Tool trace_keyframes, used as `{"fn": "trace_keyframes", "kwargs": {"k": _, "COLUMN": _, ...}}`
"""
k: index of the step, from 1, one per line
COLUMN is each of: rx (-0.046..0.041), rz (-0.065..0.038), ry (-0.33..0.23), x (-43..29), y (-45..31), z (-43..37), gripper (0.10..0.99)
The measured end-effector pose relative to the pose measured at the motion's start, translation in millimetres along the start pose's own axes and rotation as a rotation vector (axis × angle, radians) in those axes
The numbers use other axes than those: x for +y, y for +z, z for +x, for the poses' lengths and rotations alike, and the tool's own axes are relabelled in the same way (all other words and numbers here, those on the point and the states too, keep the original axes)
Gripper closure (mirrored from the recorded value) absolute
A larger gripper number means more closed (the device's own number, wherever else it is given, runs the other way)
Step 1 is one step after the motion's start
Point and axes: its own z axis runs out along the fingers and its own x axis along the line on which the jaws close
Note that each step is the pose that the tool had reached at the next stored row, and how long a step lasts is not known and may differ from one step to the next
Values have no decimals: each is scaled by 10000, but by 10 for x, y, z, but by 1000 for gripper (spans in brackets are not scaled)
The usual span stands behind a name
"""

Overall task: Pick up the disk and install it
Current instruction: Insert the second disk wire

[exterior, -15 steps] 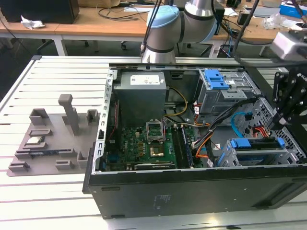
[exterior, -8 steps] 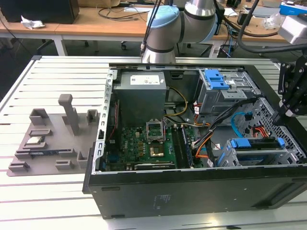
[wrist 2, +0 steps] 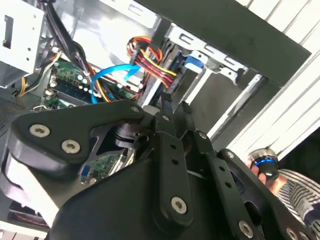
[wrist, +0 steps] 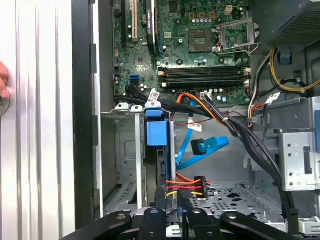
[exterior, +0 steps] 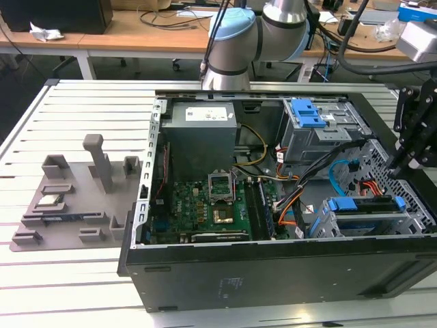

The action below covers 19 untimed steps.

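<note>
The gripper (wrist: 171, 200) sits nearest the lens in both wrist views. Its black linkage bars run to two slim fingers (wrist 2: 165, 107) drawn almost together, with nothing grasped between them. In the exterior view the gripper (exterior: 398, 164) hangs at the right edge of the frame, pointing down over the lower right corner of the open computer case (exterior: 225, 273). It is just above the drive cage (exterior: 410, 222) and not touching it.

The one disk (exterior: 362, 204) already sits in that cage, standing on edge, with its bright blue bracket uppermost. In the first wrist view the disk (wrist: 156, 131) lies just beyond the fingertips, between the cage's metal rails. A red, yellow and black power lead (wrist: 186, 184) is beside it.

Further into the case lie one green motherboard (exterior: 198, 205), one open processor socket (exterior: 221, 186) and one flat blue data cable (wrist: 207, 146). One grey power supply (exterior: 201, 140) stands behind the board. A second blue part, a latch (exterior: 307, 113), tops the upper cage.

The one arm (exterior: 235, 41) rises behind the case at the upper middle of the frame, with a pale blue cap on its silver joint.

In the exterior view's left, one grey parts tray (exterior: 68, 219) lies on the slatted metal table (exterior: 75, 102). Wooden desks (exterior: 150, 31) stand farthest back.
</note>
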Motion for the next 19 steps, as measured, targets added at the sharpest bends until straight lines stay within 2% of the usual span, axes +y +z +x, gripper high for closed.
{"fn": "trace_keyframes", "kwargs": {"k": 2, "rx": 1, "rz": 0, "ry": 1, "x": 79, "y": 8, "z": -49, "gripper": 847}}
{"fn": "trace_keyframes", "kwargs": {"k": 3, "rx": 0, "rz": 0, "ry": 1, "x": 170, "y": 28, "z": -100, "gripper": 847}}
{"fn": "trace_keyframes", "kwargs": {"k": 5, "rx": 4, "rz": 1, "ry": -4, "x": 248, "y": 48, "z": -241, "gripper": 847}}
{"fn": "trace_keyframes", "kwargs": {"k": 7, "rx": 0, "rz": 1, "ry": -9, "x": 317, "y": 66, "z": -260, "gripper": 847}}
{"fn": "trace_keyframes", "kwargs": {"k": 8, "rx": 3, "rz": 1, "ry": -15, "x": 374, "y": 73, "z": -257, "gripper": 847}}
{"fn": "trace_keyframes", "kwargs": {"k": 11, "rx": 2, "rz": 2, "ry": -54, "x": 481, "y": 97, "z": -239, "gripper": 847}}
{"fn": "trace_keyframes", "kwargs": {"k": 16, "rx": 56, "rz": 16, "ry": -348, "x": 486, "y": 207, "z": -229, "gripper": 847}}
{"fn": "trace_keyframes", "kwargs": {"k": 19, "rx": 61, "rz": 17, "ry": -348, "x": 486, "y": 207, "z": -229, "gripper": 847}}
